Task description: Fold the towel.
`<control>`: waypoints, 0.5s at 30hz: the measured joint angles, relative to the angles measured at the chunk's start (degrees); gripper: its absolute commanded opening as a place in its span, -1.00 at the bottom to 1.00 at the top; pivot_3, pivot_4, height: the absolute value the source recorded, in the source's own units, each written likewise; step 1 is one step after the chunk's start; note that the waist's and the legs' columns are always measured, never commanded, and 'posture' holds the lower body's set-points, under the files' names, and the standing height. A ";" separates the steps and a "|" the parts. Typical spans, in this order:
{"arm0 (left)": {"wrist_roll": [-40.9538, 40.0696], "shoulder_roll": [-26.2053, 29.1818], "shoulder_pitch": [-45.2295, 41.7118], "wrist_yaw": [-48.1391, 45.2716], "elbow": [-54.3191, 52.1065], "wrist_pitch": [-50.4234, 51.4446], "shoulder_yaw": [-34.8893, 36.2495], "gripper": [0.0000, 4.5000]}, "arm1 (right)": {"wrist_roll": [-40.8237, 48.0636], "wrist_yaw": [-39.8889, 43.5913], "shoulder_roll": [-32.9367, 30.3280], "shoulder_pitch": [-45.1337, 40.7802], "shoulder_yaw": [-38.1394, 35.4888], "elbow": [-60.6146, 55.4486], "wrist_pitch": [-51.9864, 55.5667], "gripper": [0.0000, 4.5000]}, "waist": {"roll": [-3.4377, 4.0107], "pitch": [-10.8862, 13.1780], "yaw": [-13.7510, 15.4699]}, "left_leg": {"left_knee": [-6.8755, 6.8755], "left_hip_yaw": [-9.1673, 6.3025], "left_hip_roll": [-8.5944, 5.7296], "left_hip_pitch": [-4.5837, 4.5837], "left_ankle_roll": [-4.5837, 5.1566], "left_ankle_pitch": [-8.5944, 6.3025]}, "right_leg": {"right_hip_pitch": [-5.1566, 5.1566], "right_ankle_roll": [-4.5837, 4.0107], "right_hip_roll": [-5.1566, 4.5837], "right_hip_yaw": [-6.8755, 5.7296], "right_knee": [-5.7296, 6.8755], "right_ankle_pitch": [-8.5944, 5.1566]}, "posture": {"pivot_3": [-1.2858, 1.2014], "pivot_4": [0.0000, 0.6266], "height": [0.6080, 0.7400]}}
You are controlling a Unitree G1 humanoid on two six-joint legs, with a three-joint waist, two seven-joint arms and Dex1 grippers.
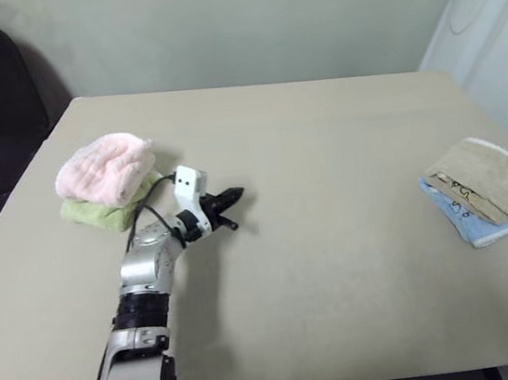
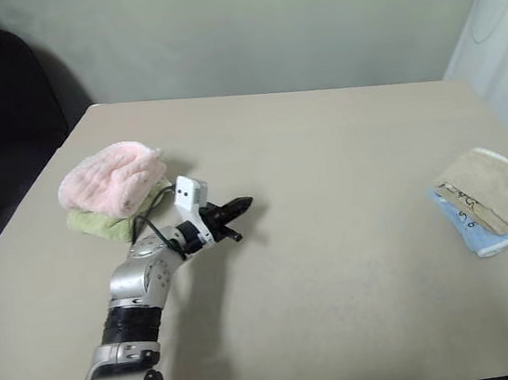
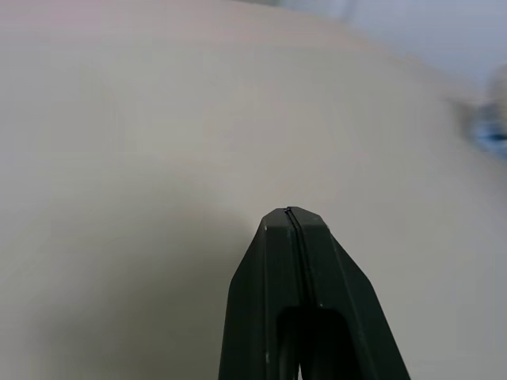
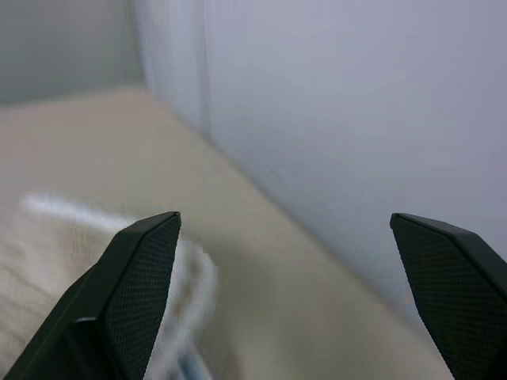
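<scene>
The towel [image 1: 491,177] lies folded at the right side of the table [image 1: 340,272], near the right edge. It rests on top of a light-blue cloth [image 1: 484,227], whose edge shows beneath it along the near and left sides. The towel's white corded edging runs along its far and right borders, and dark marks show on the folded strip along its left side.

At the left side of the table, a pink cloth [image 1: 106,168] sits bunched on top of a green cloth [image 1: 98,213]. Both are well apart from the towel.

The left gripper [image 1: 236,195] is above the table, just right of the pink and green cloths, and points toward the right. Its fingers [image 3: 305,269] are pressed together with nothing between them, as the left wrist view confirms.

The right gripper [image 4: 285,229] appears in the right wrist view. Its fingers [image 4: 142,269] stand wide apart and hold nothing. Beyond them lie the towel's white edging and beige surface, the table's edge and a pale wall [image 4: 356,119].
</scene>
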 measured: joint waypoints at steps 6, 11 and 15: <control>1.33 6.10 0.23 -0.60 1.26 -5.49 2.44 -1.00 | 1.88 14.18 -1.08 -8.09 18.36 -8.47 -0.14 0.99 | -0.06 -0.04 -0.40 | -0.02 -0.07 0.00 0.03 0.33 0.20 | 0.02 0.00 0.08 -0.04 -0.02 0.00 | 0.03 -0.52 1.00; 1.88 8.08 4.23 -0.60 -1.38 -6.47 3.44 -1.00 | -1.28 20.14 4.58 -13.49 30.79 -2.39 -1.13 0.99 | -0.16 -0.10 0.81 | 0.06 -0.24 -0.08 -0.02 0.44 0.23 | 0.06 -0.54 0.01 -0.04 -0.07 0.33 | 0.03 -0.52 1.00; 1.55 7.58 9.34 -0.20 -6.96 -5.60 3.20 -1.00 | -5.05 21.98 9.69 -14.38 36.74 3.96 -2.89 0.99 | -0.16 -0.10 1.21 | 0.08 -0.27 -0.07 -0.11 0.31 0.19 | -0.03 -0.67 0.00 -0.10 -0.06 0.41 | 0.03 -0.52 1.00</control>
